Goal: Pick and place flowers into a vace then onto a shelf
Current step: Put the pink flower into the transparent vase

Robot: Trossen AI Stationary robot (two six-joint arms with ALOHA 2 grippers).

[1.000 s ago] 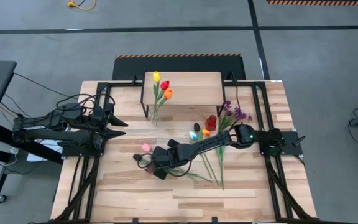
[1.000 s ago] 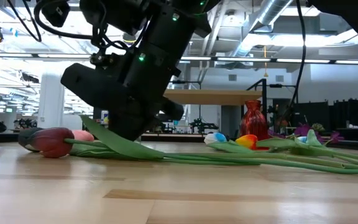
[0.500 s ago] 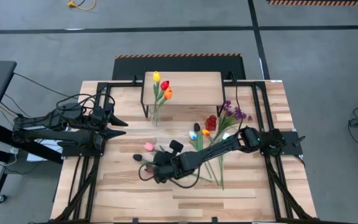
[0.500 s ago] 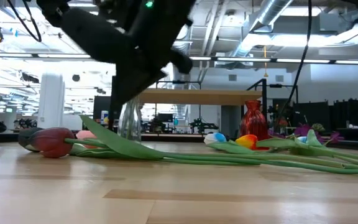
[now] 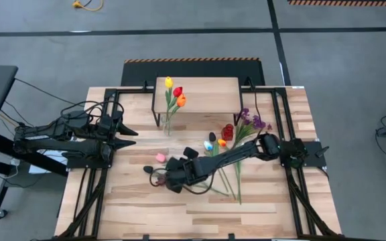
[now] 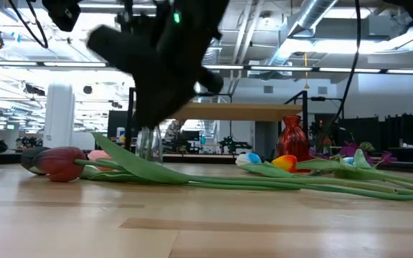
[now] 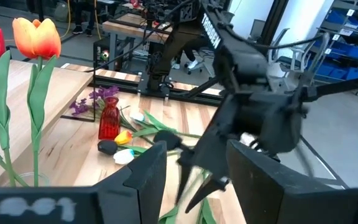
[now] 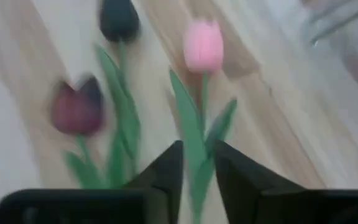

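A clear vase (image 5: 167,124) with yellow, red and orange tulips (image 5: 175,94) stands on the table at the near left corner of the light-wood shelf (image 5: 206,94). A pink tulip (image 8: 202,46), a dark one (image 8: 118,18) and a dark-red one (image 8: 76,109) lie flat on the table. My right gripper (image 5: 169,179) hangs above them, clear of the table (image 6: 145,120). Its fingers are a narrow gap apart (image 8: 197,155), with the pink tulip's stem showing below the gap. My left gripper (image 5: 131,134) waits open at the table's left.
More tulips (image 5: 214,143) and purple sprigs (image 5: 253,122) lie beside a small red vase (image 5: 228,131) at centre right, their stems running toward the near edge. Bare wood lies along the near edge. Black frame rails run down both table sides.
My right gripper has risen from table level, where it sat low over the lying tulips, to well above them, and it has turned at the wrist. The tulips have stayed flat where they were.
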